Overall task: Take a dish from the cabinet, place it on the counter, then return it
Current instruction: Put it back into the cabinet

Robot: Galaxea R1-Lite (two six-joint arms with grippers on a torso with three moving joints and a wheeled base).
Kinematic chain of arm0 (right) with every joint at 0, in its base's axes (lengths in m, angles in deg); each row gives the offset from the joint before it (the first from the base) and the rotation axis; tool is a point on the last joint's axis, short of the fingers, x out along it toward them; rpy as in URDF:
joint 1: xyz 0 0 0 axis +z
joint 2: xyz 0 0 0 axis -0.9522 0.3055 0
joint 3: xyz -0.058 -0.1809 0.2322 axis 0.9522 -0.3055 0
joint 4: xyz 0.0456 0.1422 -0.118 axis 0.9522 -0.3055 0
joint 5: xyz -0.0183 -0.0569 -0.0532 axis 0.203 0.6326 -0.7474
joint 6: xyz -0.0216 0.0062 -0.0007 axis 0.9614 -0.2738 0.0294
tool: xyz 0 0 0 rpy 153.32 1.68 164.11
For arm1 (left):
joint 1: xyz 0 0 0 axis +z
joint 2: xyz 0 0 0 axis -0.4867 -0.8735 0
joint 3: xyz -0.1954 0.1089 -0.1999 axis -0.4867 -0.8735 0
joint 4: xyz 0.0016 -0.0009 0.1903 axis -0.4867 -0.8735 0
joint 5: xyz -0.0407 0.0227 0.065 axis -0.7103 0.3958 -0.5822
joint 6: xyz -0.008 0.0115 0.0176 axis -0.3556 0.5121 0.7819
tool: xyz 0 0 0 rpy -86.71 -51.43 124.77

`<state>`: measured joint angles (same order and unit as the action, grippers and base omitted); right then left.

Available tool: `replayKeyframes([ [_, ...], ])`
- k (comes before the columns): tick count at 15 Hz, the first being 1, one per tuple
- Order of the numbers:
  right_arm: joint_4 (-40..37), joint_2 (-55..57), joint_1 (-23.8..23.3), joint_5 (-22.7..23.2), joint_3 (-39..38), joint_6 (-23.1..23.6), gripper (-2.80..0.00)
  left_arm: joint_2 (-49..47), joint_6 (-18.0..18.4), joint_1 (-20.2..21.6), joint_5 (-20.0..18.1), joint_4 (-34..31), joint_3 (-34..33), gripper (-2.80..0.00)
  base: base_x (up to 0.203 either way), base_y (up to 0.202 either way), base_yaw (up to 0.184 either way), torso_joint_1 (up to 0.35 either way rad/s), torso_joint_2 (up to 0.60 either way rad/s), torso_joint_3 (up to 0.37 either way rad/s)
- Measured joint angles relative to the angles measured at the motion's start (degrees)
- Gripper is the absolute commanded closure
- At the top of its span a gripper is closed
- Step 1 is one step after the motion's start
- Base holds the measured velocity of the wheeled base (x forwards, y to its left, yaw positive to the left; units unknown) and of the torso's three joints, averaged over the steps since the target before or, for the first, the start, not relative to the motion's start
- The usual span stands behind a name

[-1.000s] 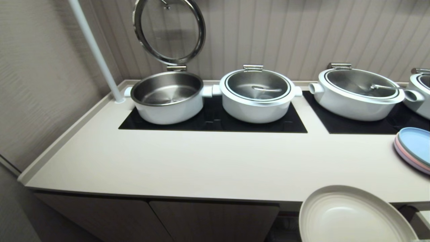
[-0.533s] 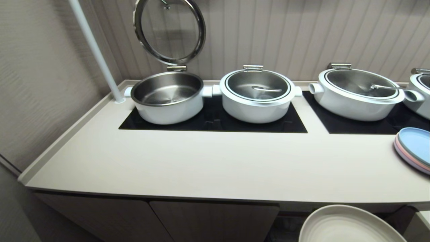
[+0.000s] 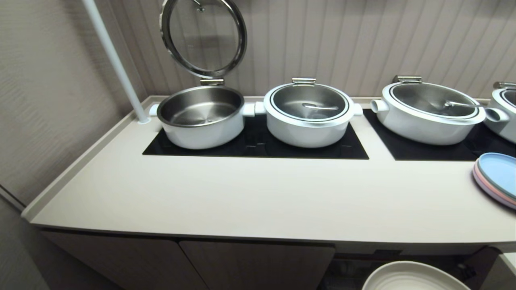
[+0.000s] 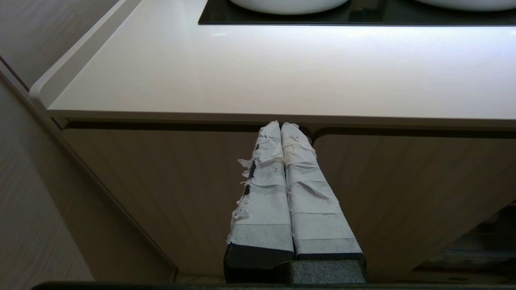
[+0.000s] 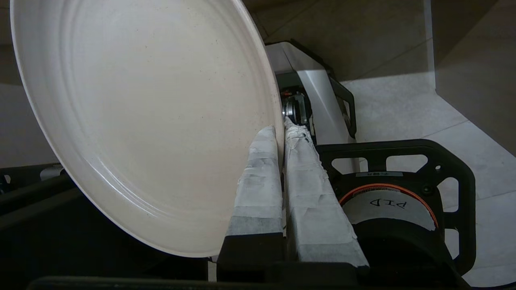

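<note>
A ribbed beige wall backs the long cream counter [image 3: 258, 197], whose raised edge runs along the left and rear sides. 2 black glass cooktop panels [image 3: 258, 147] are set into it.

The dish [image 3: 415, 278], a plain cream plate with a low rim, shows only as an arc at the bottom right of the head view, below the counter's front edge and in front of the open part of the cabinet [image 3: 189, 262]. In the right wrist view the dish [image 5: 145, 117] is seen with its inner face broadly in view, its rim pinched between the 2 tape-wrapped fingers of the right gripper [image 5: 281, 133], which is clenched on it. Behind it lie the pale floor and parts of the robot's own base.

The left gripper [image 4: 281, 127] hangs idle in front of the cabinet doors just under the counter's lip, its taped fingers pressed together with nothing between them.

On the cooktop stand 4 white pots: the leftmost pot [image 3: 201, 117] is open, its glass lid [image 3: 203, 36] hinged upright against the wall; the second pot [image 3: 308, 112] and third pot [image 3: 429, 110] are covered, and a fourth pot [image 3: 504, 110] is cut off at the right edge. A stack of pastel plates [image 3: 498, 177], blue on top of pink, sits at the counter's right end. A white pole [image 3: 115, 60] rises from the counter's back left corner.
</note>
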<state>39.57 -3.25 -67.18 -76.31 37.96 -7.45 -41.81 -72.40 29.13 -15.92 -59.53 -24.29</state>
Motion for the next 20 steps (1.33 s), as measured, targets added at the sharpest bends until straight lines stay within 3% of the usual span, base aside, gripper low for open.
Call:
replayKeyframes([
  [12,-2.12,0.80,0.15,0.00,0.35,-2.00,0.00,0.00,0.00,0.00,0.00,0.00,0.00,0.00,0.000,0.000,0.000,0.000,0.00,0.000],
  [20,-2.12,1.21,3.02,-0.05,1.73,-4.51,0.00,0.00,-0.02,0.00,0.00,0.00,0.00,0.00,0.000,0.000,0.000,0.000,0.00,0.000],
])
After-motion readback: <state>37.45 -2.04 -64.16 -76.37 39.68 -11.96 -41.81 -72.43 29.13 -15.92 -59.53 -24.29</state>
